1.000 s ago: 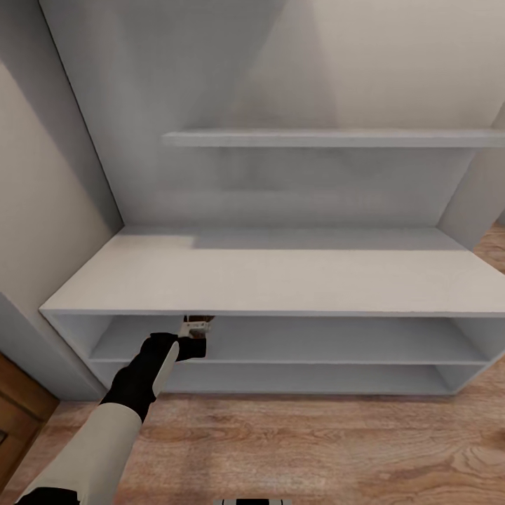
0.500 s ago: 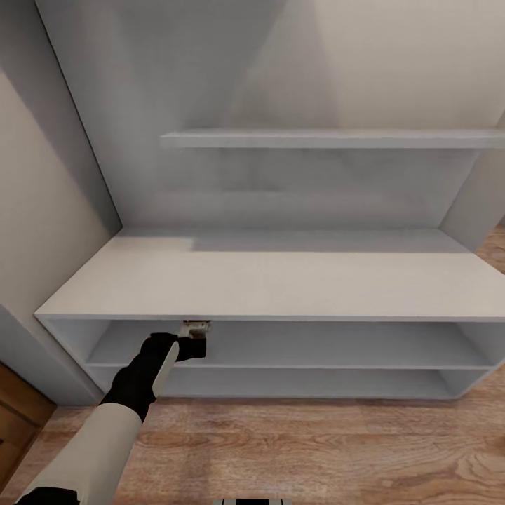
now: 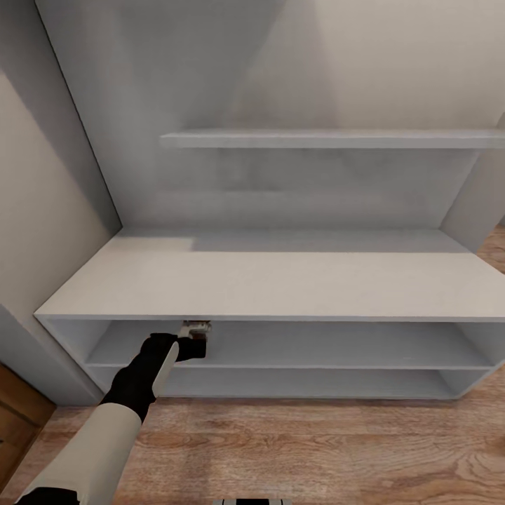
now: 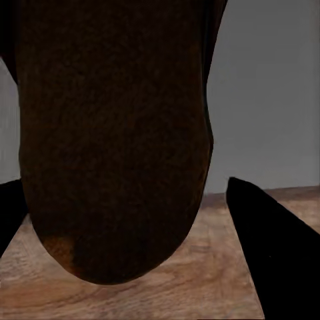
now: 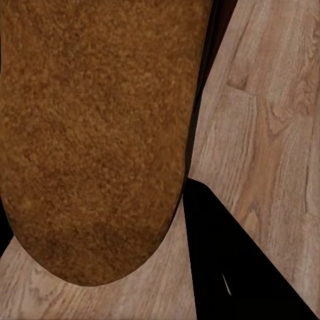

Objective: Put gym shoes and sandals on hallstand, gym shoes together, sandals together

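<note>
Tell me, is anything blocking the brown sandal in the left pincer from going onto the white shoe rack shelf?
Nothing visible blocks it. The left pincer already reaches into the upper shelf opening of the shoe rack, with the sandal close before the wrist camera.

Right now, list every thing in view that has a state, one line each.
Left claw: at the hallstand's upper tier, open around a sandal.
Left claw's sandal: brown sole facing the wrist camera.
Right claw's sandal: held above the corridor floor.
Hallstand: flat top and both open tiers bare of other shoes.
</note>
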